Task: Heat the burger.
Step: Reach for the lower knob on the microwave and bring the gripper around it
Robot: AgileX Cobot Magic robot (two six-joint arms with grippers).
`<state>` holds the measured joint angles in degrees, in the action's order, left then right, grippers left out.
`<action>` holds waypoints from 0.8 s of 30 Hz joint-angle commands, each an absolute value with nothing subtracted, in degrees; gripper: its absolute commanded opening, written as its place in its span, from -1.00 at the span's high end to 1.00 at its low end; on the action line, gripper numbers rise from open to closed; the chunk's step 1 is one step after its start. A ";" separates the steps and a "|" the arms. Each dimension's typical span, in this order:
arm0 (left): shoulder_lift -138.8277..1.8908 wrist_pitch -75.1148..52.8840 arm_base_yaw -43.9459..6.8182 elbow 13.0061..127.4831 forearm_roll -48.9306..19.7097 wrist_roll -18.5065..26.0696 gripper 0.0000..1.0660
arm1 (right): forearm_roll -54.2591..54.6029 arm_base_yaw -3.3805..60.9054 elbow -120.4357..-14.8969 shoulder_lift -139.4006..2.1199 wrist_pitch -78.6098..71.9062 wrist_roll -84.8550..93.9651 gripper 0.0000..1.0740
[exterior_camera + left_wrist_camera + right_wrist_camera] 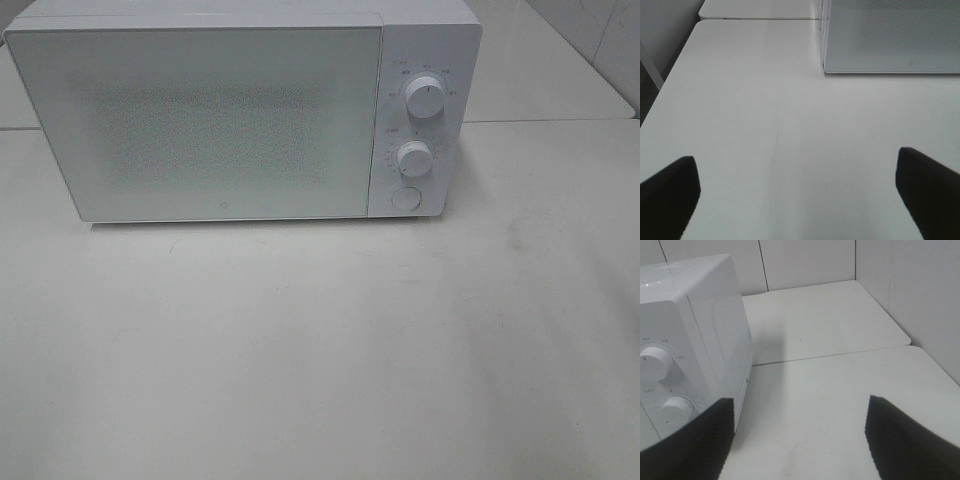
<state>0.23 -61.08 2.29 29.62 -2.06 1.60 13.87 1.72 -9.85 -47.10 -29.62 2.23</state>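
While the left pincer (pixel 797 197) hangs above the matte white tabletop (pixel 755 100), its two dark fingers (pixel 670 197) stand wide apart with only table surface between them. Ahead of it, past the fingertips, stands a white microwave oven (pixel 890 35) with its door shut and one front corner roughly in line with the gap. A faint hairline scratch (pixel 777 130) runs along the tabletop away from this pincer. Off to one side, beyond the table's edge, a strip of dark floor (pixel 646 100) shows.

The right pincer (pixel 800 440) is spread too, gripping nothing. The microwave's control side rises just beyond one of its fingers (pixel 695 440), showing the upper knob (pixel 652 362) and lower knob (pixel 677 407). Farther ahead of it, a seam (pixel 830 356) parts this table from a second white table (pixel 825 315), which runs back to a white tiled wall (pixel 805 262). Another wall closes the corner.

From the high camera, a round button (pixel 405 197) sits under the knobs. The door is frosted with a dotted pattern, and I cannot tell where the burger is.
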 commanded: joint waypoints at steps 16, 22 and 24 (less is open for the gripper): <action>1.38 -61.25 2.01 29.56 -2.23 1.15 -0.89 | 16.90 10.89 -6.93 -60.10 -47.21 4.87 -0.35; 1.38 -61.25 2.01 29.56 -2.23 1.15 -0.89 | 25.38 19.94 -6.93 -67.09 -57.58 12.49 -0.35; 1.38 -61.25 2.01 29.56 -2.23 1.15 -0.89 | 27.79 23.15 -6.93 -69.21 -60.56 14.55 -0.35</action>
